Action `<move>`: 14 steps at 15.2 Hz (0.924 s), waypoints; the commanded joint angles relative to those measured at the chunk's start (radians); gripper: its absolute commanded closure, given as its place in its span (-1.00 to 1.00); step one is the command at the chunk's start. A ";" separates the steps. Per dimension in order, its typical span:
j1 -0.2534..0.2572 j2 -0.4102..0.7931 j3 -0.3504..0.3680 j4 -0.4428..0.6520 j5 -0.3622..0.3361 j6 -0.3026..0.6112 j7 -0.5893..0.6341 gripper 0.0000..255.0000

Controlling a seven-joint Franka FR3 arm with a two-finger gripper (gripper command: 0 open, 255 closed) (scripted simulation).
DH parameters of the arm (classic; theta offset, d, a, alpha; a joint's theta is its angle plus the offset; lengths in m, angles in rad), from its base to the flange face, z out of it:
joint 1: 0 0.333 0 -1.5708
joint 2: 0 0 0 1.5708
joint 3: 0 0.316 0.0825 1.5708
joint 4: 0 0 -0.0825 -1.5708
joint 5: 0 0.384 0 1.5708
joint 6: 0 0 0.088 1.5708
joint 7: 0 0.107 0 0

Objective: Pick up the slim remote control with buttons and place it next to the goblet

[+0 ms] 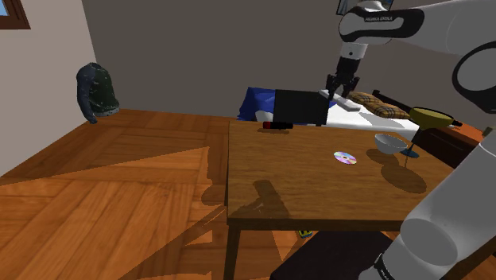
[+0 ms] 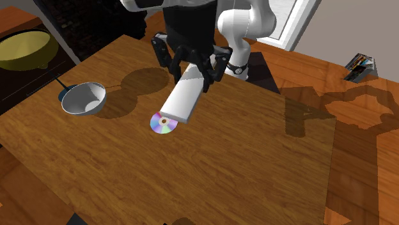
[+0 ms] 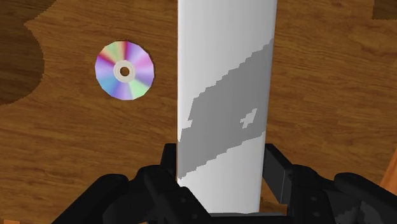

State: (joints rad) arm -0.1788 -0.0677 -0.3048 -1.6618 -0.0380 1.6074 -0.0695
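Hand: clamped on remote, above table.
Remote axis: slanting down toward disc.
Goblet: off to second exterior view's left.

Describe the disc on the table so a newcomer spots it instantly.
On the wooden table, a little way from the pale bowl, a disc lies flat. The black gripper holds a white remote in the air nearby. The disc alone is thin, round and rainbow-sheened, with a centre hole.
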 commanded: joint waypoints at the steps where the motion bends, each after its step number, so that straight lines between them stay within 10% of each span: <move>1: 0.001 0.003 0.000 0.034 0.001 -0.031 0.000 1.00; 14: -0.095 -0.028 -0.112 0.055 -0.016 -0.074 -0.210 1.00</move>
State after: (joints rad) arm -0.2612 -0.1013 -0.4007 -1.6078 -0.0549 1.5278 -0.2494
